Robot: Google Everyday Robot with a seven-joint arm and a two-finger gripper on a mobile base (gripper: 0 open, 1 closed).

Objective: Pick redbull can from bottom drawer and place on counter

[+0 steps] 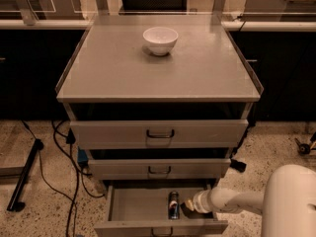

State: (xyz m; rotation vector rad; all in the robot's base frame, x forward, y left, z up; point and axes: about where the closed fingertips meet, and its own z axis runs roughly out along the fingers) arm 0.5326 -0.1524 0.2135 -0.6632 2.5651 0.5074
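The bottom drawer (138,209) is open with the redbull can (173,205) in it. The gripper (188,207) is just right of the can and not holding it, can't tell if it's open or closed. Looks like the reach step, so next it has to grip the can and lift it to the desk (222,78).

matt grey metal counter (158,78) and bottom drawer (140,206); glossy white bowl (160,39); shiny metal redbull can (173,205); smooth gripper (186,207) in that drawer beside the can.

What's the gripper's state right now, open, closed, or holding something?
Gripper: down in the bottom drawer, just right of the redbull can; it is not gripping the can, but whether it is open or closed cannot be told.
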